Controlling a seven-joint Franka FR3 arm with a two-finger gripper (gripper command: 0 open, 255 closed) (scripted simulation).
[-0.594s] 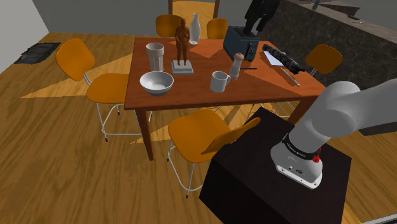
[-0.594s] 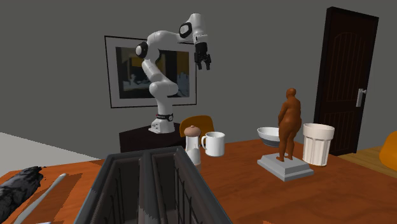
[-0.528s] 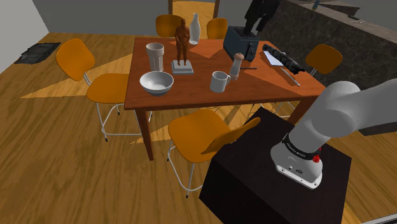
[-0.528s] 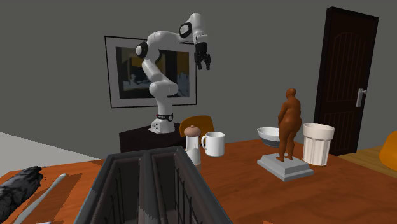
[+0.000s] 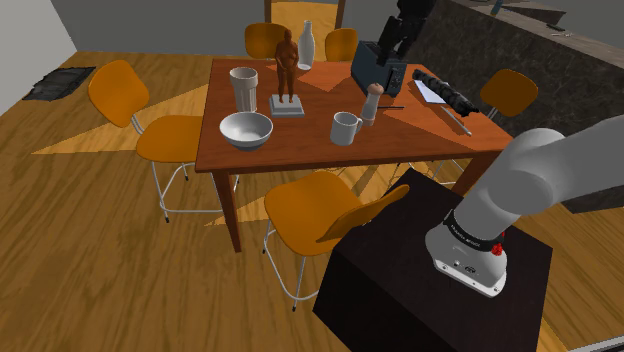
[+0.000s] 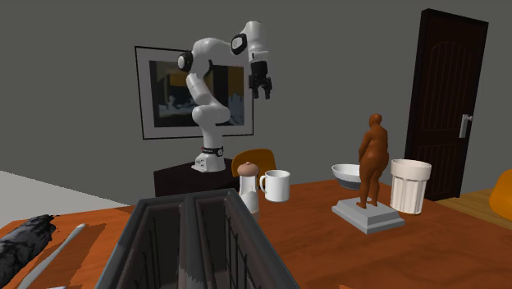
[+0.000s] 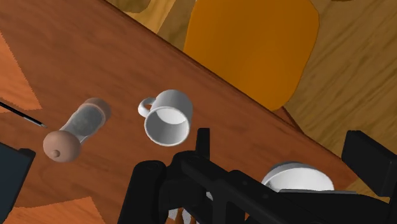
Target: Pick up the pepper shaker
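Approach step: gripper [image 6: 262,91] hangs high over the white mug [image 5: 345,128], fingers spread and empty, pepper shaker [image 5: 372,102] upright just beside that mug; next move probably calls for descending and straddling the shaker, clear of the mug.

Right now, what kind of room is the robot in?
Probably a dining room in a house. A reddish-brown wooden table has round-backed orange chairs around it, a white mug and a white bowl stand on it, and a framed picture hangs on the grey wall.
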